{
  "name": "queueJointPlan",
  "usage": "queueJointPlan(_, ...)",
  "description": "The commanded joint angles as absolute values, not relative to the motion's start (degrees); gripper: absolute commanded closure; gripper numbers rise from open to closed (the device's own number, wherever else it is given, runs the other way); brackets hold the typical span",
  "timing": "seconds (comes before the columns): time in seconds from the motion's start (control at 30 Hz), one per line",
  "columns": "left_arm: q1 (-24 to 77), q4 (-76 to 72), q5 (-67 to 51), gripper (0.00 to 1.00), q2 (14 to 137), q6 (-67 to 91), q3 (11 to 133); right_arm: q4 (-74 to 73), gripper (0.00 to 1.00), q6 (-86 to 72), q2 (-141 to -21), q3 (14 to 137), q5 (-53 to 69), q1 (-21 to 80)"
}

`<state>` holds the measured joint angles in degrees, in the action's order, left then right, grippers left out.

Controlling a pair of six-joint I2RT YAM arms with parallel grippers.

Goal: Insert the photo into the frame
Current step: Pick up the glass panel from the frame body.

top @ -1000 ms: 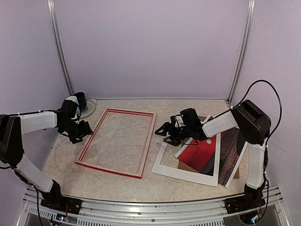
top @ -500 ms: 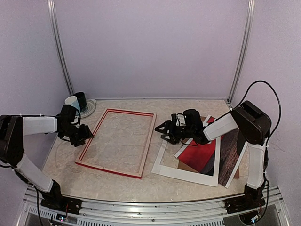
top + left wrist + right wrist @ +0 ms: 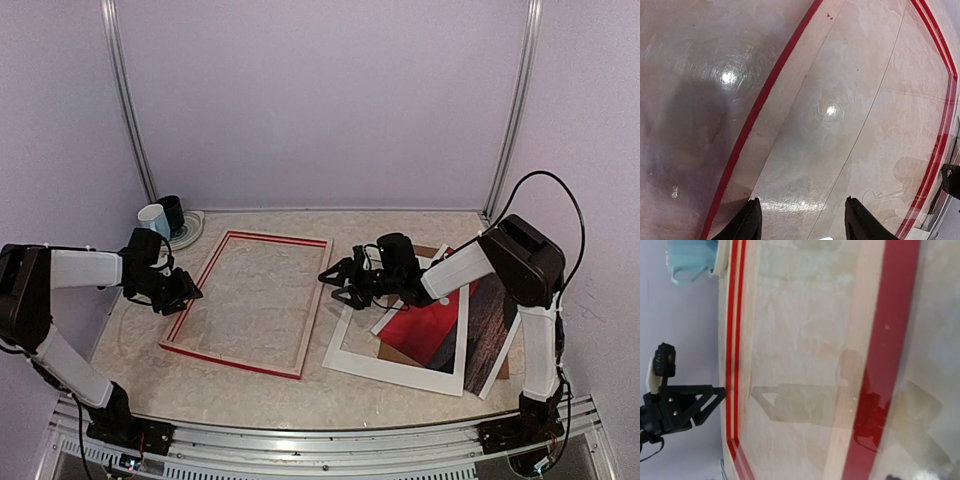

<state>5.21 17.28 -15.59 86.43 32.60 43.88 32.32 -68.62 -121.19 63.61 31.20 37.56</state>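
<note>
The frame [image 3: 230,361] lies flat at centre left, red-faced with pale wood sides. My left gripper [image 3: 188,293] hovers at its left rail, and the left wrist view shows that gripper [image 3: 802,222] open over the red edge [image 3: 760,102] with nothing between the fingers. Reaching left, my right gripper [image 3: 335,282] is at the frame's right rail with its fingers spread and nothing held. The right wrist view looks along that red rail [image 3: 895,340], its own fingers out of view. The red photo [image 3: 425,328] lies to the right, partly under a white mat.
A white mat border [image 3: 395,368] lies over the photo, with a dark print and brown board [image 3: 490,320] at the far right. A light blue mug [image 3: 152,216] and a dark mug sit on a plate at the back left. Walls close in on three sides.
The right gripper has moved only slightly left, staying by the frame's right rail. The left gripper has come in towards the frame's left rail, its jaws narrowing somewhat.
</note>
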Motion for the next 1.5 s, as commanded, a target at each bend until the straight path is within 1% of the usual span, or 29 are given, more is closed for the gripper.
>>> queueJointPlan(0.0, 4.8, 15.6, -17.7, 0.45, 86.5, 31.5, 43.2, 28.6, 0.28, -68.8, -122.5, 65.9, 30.8, 38.4)
queueJointPlan(0.27, 4.8, 14.8, -19.0, 0.51, 86.8, 31.6, 42.8, 23.8, 0.27, -68.6, -123.4, 68.2, 29.3, 38.8)
queueJointPlan(0.47, 4.8, 14.2, -20.3, 0.53, 87.2, 31.6, 42.5, 25.3, 0.31, -70.0, -124.5, 68.3, 29.1, 38.8)
queueJointPlan(0.7, 4.9, 14.3, -20.8, 0.55, 88.2, 31.5, 42.4, 26.4, 0.32, -71.2, -126.6, 69.8, 29.5, 39.0)
queueJointPlan(0.93, 5.4, 15.5, -19.7, 0.55, 89.4, 31.1, 42.8, 25.5, 0.32, -71.3, -127.8, 72.1, 29.9, 39.4)
queueJointPlan(1.0, 5.7, 15.5, -19.6, 0.55, 89.8, 31.1, 42.8, 25.5, 0.35, -71.4, -128.0, 72.5, 29.9, 39.4)
queueJointPlan(1.17, 6.2, 15.6, -19.8, 0.55, 90.4, 30.9, 42.9, 26.1, 0.36, -72.0, -128.7, 73.0, 30.3, 39.7)
queueJointPlan(1.3, 6.4, 15.6, -19.8, 0.56, 90.3, 30.9, 42.8, 26.9, 0.39, -72.6, -129.0, 73.1, 30.5, 40.0)
queueJointPlan(1.47, 6.5, 15.6, -19.8, 0.55, 90.2, 30.9, 42.9, 27.3, 0.47, -72.9, -128.9, 73.0, 30.3, 40.1)
